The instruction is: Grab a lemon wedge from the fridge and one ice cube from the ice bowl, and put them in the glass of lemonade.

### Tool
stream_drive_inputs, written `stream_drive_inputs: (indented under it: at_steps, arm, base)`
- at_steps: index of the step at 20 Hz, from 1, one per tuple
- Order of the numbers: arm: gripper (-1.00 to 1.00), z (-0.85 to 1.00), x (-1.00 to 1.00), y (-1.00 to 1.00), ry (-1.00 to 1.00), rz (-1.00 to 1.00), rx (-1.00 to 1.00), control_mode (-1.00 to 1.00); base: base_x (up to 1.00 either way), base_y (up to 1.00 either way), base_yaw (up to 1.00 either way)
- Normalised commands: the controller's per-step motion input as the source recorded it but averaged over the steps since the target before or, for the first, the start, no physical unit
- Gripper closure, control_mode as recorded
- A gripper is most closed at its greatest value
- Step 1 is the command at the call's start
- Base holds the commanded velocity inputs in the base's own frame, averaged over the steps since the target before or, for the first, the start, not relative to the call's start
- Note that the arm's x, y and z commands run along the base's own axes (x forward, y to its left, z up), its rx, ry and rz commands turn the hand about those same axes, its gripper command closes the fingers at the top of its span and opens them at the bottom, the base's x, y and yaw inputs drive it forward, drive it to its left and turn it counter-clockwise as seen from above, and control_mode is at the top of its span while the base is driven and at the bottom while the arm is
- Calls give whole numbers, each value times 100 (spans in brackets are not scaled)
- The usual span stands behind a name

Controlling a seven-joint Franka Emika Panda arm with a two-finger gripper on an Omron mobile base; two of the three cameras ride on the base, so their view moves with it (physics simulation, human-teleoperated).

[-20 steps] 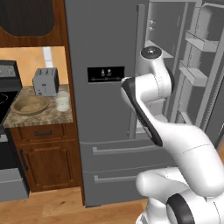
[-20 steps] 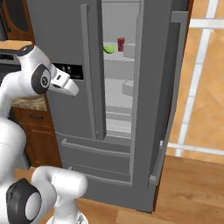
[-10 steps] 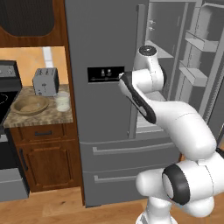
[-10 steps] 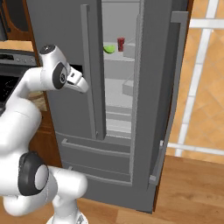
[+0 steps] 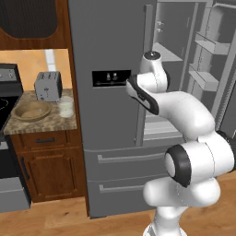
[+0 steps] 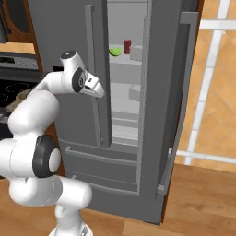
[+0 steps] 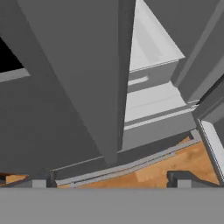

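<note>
Right base view: our fridge (image 6: pixel 69 41) stands with its right door swung wide so the shelves can be reached. Our lemon wedge (image 6: pixel 115 51), yellow-green, sits on an upper shelf beside a small red can (image 6: pixel 127 46). Our fingers (image 6: pixel 99 91) are spread fully apart and hold nothing, near the closed left door's edge. We judge the wedge lies above them and deeper inside, well apart.
</note>
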Motion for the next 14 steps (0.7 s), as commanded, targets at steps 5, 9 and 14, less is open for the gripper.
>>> stream_drive_inputs:
  at_steps: [5,9,14]
  arm:
    - [-100,26,25,-13,-8,3,0,-100]
    - [-100,98,1,0,-12,11,0,-100]
    - [-100,25,48,0,-9,3,-1,-100]
  base:
    - [0,0,0]
    - [0,0,0]
    - [0,0,0]
